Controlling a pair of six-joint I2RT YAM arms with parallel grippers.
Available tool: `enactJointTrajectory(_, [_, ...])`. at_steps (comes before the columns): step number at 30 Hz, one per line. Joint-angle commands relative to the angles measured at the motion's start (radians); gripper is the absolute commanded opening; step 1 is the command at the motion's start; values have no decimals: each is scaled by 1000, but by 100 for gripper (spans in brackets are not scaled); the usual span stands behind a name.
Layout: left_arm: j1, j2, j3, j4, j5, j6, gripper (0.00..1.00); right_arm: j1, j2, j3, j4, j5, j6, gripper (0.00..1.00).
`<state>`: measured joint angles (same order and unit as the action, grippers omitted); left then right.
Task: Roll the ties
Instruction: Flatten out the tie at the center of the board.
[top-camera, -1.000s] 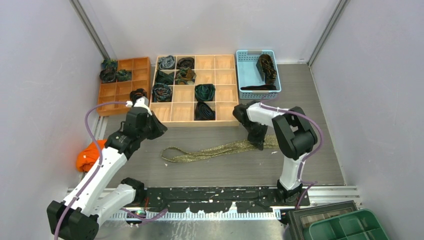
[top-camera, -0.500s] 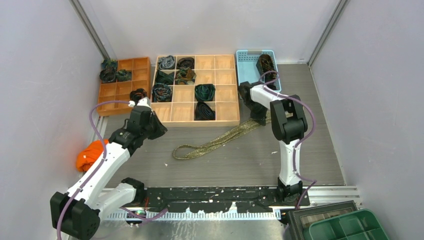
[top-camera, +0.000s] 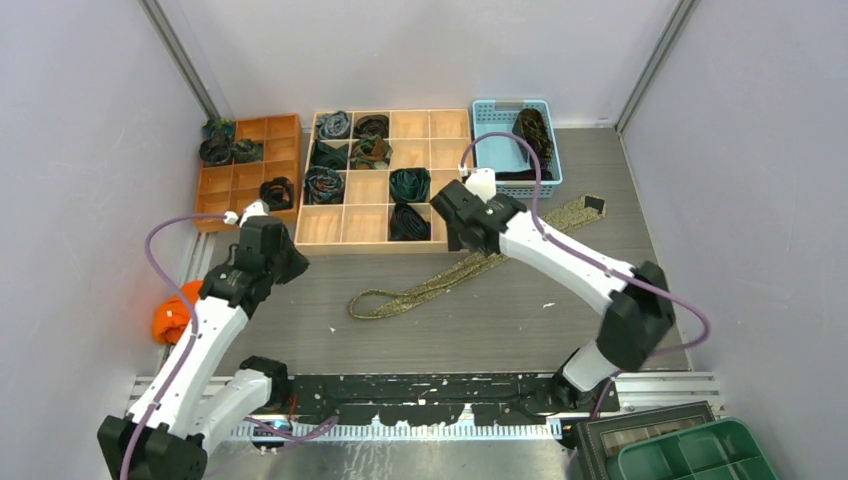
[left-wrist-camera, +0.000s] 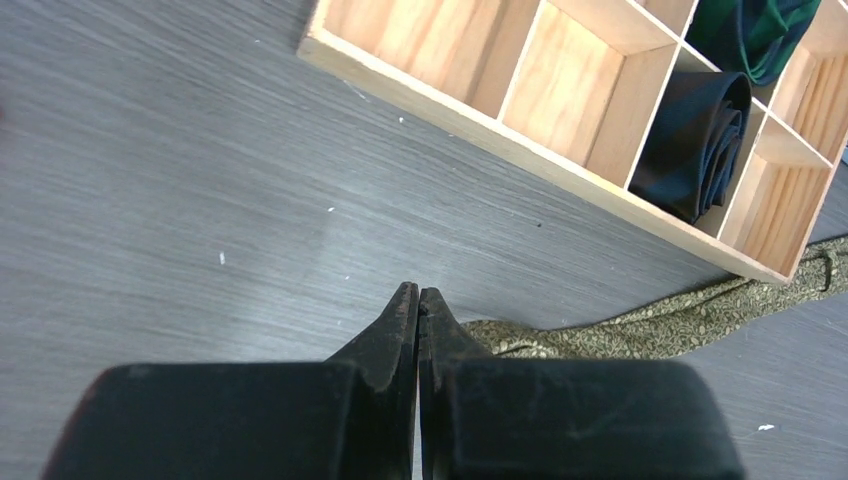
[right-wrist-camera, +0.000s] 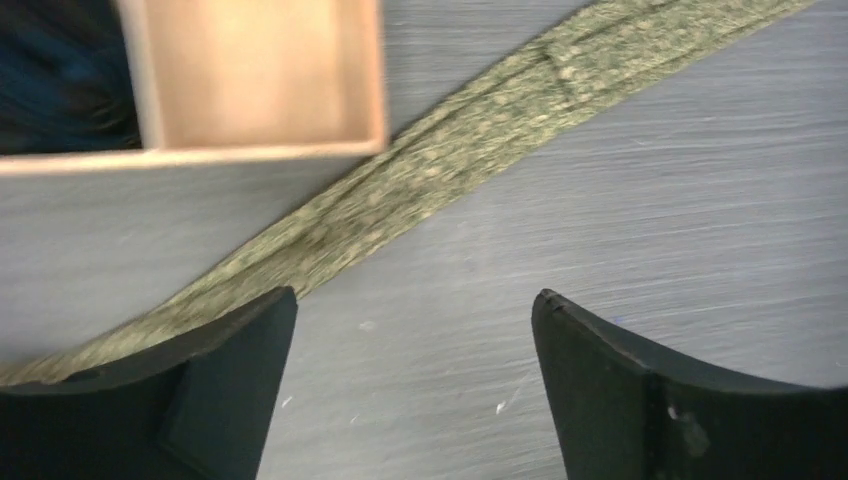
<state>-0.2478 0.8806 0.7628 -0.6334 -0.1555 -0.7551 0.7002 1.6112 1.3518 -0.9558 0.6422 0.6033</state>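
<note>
So the left pincer (left-wrist-camera: 418, 300) has its fingers pressed together on nothing, and the looped end of the olive-gold tie (left-wrist-camera: 620, 330) sits just ahead of its tips, a bit to the right. The right pincer (right-wrist-camera: 415, 300) is spread wide over bare table (top-camera: 480, 330), gripping nothing; the tie crosses just in front of it, hugging the corner of the wooden divider tray (top-camera: 385, 246). That tie is lying totally flat, so I'd say rolling it hasn't started. Farther out, coiled ties (top-camera: 408, 184) already fill several tray slots, a few more sit in the orange tray (top-camera: 222, 186), and a dark tie (top-camera: 533, 135) waits in the blue basket (top-camera: 478, 150). The tray's front wall is tight beside the right pincer; there's more open room behind both pincers.
</note>
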Motion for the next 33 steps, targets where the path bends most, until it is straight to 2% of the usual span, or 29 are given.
enactJointTrajectory(1, [5, -99, 124, -137, -124, 6, 0, 86, -151, -79, 92, -114, 9, 100])
enactJointTrajectory(4, [5, -187, 239, -268, -227, 28, 1, 152, -186, -117, 209, -270, 4, 100])
enactJointTrajectory(6, [5, -246, 311, -334, -271, 38, 2, 202, -154, -106, 264, -330, -10, 100])
enactJointTrajectory(7, [5, -275, 342, -360, -285, 42, 2, 228, -121, -83, 275, -349, -21, 95])
enactJointTrajectory(10, [5, -351, 399, -402, -271, 63, 4, 292, 18, 38, 254, -377, -66, 61])
enactJointTrajectory(12, [5, -378, 406, -423, -248, 69, 4, 326, 135, 153, 209, -386, -95, 30])
enactJointTrajectory(14, [5, -395, 397, -443, -241, 74, 4, 350, 246, 281, 174, -381, -116, 13])
enactJointTrajectory(16, [5, -406, 379, -455, -247, 81, 4, 355, 348, 380, 152, -389, -128, 4])
enactJointTrajectory(20, [5, -406, 357, -460, -229, 102, 4, 356, 540, 538, 113, -385, -151, 1])
enactJointTrajectory(24, [5, -401, 343, -455, -226, 120, 4, 360, 632, 597, 84, -385, -156, 1])
enactJointTrajectory(28, [5, -396, 330, -446, -223, 126, 4, 391, 611, 544, 95, -373, -151, 1])
enactJointTrajectory(33, [5, -388, 325, -436, -197, 123, 4, 470, 503, 433, 100, -274, -127, 1])
